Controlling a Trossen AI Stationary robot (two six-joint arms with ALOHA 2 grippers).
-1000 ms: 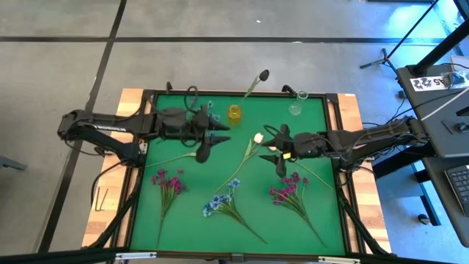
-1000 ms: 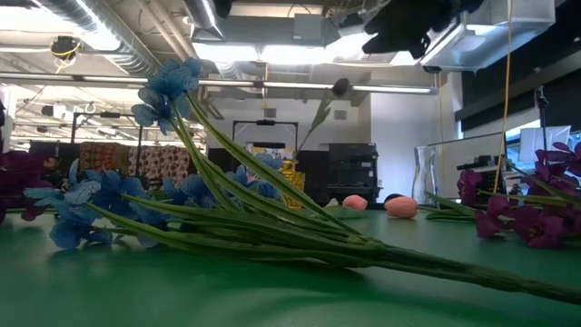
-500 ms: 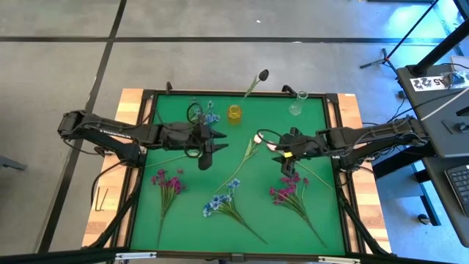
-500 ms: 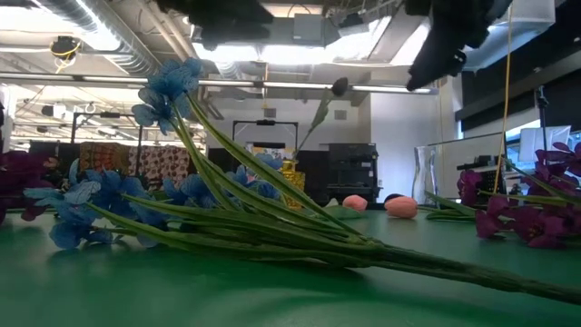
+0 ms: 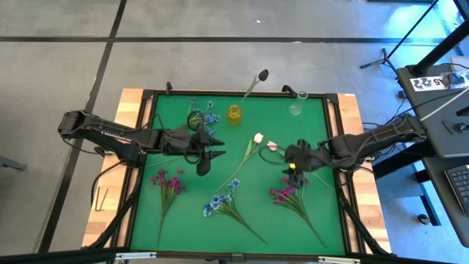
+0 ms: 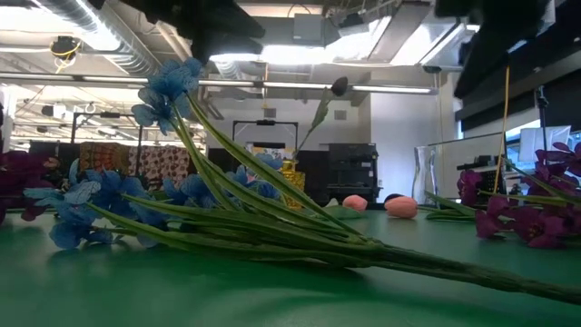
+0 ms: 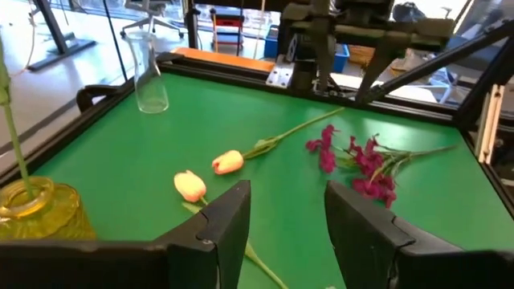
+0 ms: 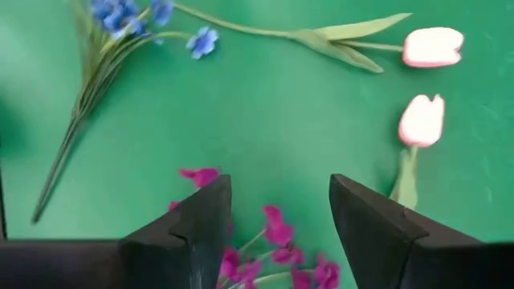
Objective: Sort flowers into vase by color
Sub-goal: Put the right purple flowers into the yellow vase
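Note:
Both grippers hang open above the green mat and touch nothing. My left gripper (image 5: 205, 163) (image 7: 285, 217) is left of centre, level-ish, facing two pale pink tulips (image 7: 191, 186) (image 5: 258, 138). My right gripper (image 5: 292, 173) (image 8: 273, 210) points steeply down over the blooms of the right magenta spray (image 5: 287, 192) (image 8: 273, 241). Another magenta spray (image 5: 167, 183) lies at the left and a blue spray (image 5: 220, 204) (image 6: 227, 209) near the centre. A second blue spray (image 5: 207, 115) lies at the far left. All lie flat on the mat.
A yellow vase (image 5: 234, 114) (image 7: 36, 210) at the far edge holds one stem with a dark bud (image 5: 262, 75). A clear glass vase (image 5: 297, 106) (image 7: 148, 80) stands at the far right. A raised black frame (image 5: 337, 147) rims the mat.
My left gripper has sunk toward the mat and drifted slightly toward the near edge. My right gripper has tipped from nearly level to steeply downward and rolled, shifting toward the near right over the magenta spray and uncovering the second tulip. No flower has moved.

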